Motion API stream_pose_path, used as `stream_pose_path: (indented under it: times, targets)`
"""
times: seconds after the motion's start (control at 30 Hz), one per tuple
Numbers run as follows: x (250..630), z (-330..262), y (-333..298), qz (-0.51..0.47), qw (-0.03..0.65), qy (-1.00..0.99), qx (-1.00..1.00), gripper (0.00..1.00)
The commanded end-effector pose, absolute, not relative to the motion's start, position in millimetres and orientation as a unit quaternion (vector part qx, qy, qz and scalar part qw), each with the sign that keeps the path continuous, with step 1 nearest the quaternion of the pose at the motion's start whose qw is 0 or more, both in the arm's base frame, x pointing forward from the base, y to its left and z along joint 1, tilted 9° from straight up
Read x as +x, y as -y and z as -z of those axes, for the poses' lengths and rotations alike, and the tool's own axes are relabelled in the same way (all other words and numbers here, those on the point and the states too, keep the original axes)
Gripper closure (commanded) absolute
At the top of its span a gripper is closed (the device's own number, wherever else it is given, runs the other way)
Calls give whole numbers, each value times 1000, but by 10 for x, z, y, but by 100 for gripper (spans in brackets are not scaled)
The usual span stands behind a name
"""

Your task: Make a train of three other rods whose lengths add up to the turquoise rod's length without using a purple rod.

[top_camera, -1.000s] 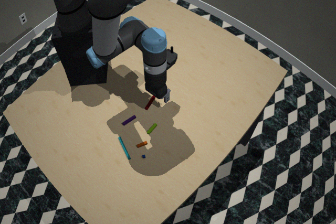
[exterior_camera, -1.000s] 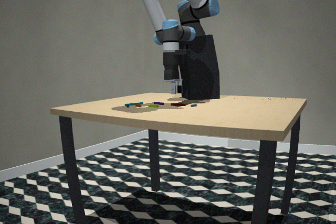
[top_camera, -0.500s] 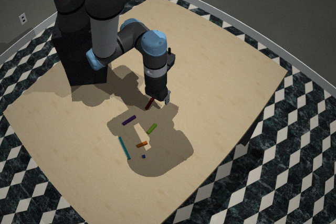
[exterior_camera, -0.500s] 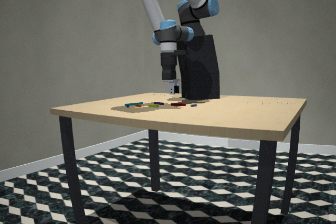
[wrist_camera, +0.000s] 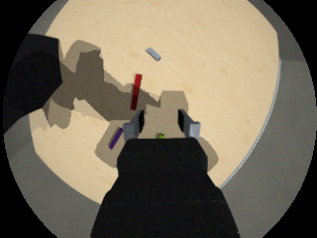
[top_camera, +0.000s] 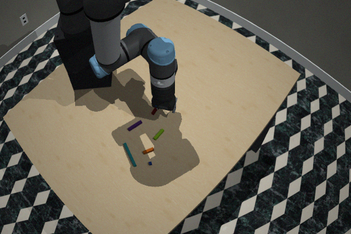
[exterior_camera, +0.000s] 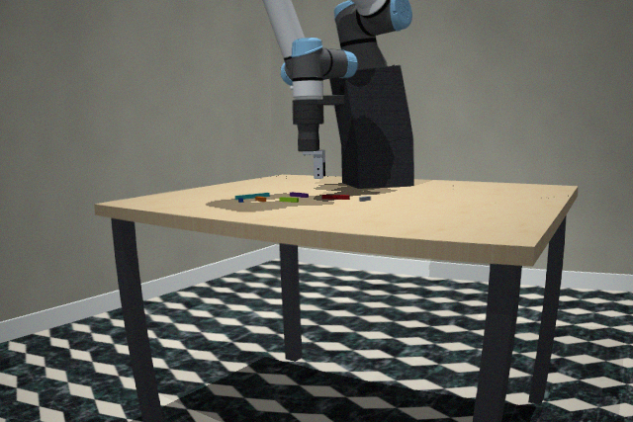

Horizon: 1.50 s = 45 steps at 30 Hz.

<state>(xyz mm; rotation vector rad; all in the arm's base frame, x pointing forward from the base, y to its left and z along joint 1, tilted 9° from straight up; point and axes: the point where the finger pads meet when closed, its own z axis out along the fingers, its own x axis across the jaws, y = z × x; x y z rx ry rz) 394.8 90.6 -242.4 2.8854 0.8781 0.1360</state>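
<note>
Hovering wide open and empty, gripper sits above red rod, near table's middle.

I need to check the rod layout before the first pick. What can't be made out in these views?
- Red rod: top view, the gripper covers most of it.
- Grey rod: absent from the top view, probably behind the arm.
- Lime rod: wrist view, a sliver past the gripper body.
- Blue rod: tiny; its orientation is unreadable.
</note>
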Motion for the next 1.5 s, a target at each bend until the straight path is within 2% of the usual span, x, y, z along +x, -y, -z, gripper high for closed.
stream_pose_path:
  times: [0.0, 1.47]
  targets:
    - [4009, 2408, -831, -42, 64, -349, 934, 0]
    - [4556, 2233, 89, -1, 77, -801, 594, 0]
